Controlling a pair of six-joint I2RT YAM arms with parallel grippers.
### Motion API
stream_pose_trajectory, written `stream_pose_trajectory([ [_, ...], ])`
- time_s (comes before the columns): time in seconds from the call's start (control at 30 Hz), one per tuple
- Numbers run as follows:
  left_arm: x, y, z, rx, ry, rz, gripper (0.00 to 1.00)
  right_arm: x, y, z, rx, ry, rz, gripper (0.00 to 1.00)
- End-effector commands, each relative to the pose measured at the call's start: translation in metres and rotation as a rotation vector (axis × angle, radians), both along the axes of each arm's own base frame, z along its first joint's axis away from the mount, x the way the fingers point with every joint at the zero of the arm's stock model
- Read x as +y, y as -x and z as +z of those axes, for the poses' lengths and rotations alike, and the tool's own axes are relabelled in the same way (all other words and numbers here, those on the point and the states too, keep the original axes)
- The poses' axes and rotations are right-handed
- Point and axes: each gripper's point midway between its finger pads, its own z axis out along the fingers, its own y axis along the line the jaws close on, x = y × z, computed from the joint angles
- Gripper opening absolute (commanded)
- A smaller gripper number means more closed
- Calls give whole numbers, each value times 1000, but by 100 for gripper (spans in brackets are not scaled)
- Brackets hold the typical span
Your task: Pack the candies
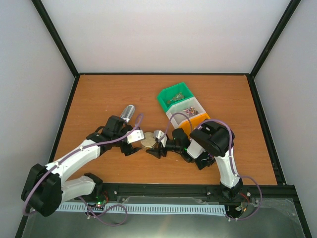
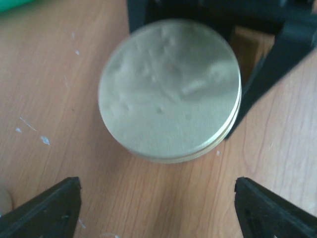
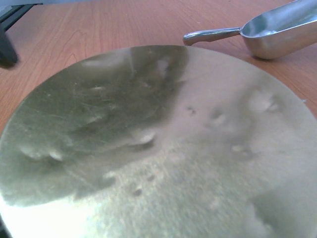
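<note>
We see a jar lid (image 2: 168,89) of brushed, gold-toned metal, dully shiny and lightly dented. The desk (image 2: 54,99) is smooth wood-grain with fine scratches. At one o'clock in the right wrist view, the scoop (image 3: 280,29) is polished metal. The left tool (image 2: 158,210) has matt black plastic fingers (image 2: 47,210). The green bin (image 1: 162,99) looks like plastic.

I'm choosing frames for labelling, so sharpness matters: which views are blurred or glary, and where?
Top external: evenly lit and sharp, though the candies are too small to tell apart. Left wrist: the gold lid looks softly blurred at its edge. Right wrist: the same lid fills the frame, out of focus, with glare at the lower left; the metal scoop behind is crisper.
</note>
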Motion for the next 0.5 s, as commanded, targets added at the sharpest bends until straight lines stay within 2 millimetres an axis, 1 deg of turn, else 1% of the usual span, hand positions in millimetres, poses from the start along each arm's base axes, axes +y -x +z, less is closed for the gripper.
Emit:
stream_pose_trajectory([
  [0.0,-22,-8,31,63,152,51,90,3,-3,-9,18,5,-28,49],
  [0.1,-30,-16,33,70,176,56,91,4,-4,-10,10,11,-41,49],
  [0.23,-41,-19,33,121,210,55,91,8,-5,-10,0,17,-52,49],
  [0.27,-43,-19,32,132,213,51,92,9,-4,-10,-2,17,-52,49],
  [0.33,-45,-20,29,149,212,48,97,11,-4,-11,-8,21,-54,49],
  [0.47,-47,-22,23,153,204,43,99,12,-2,-13,-7,27,-51,49],
])
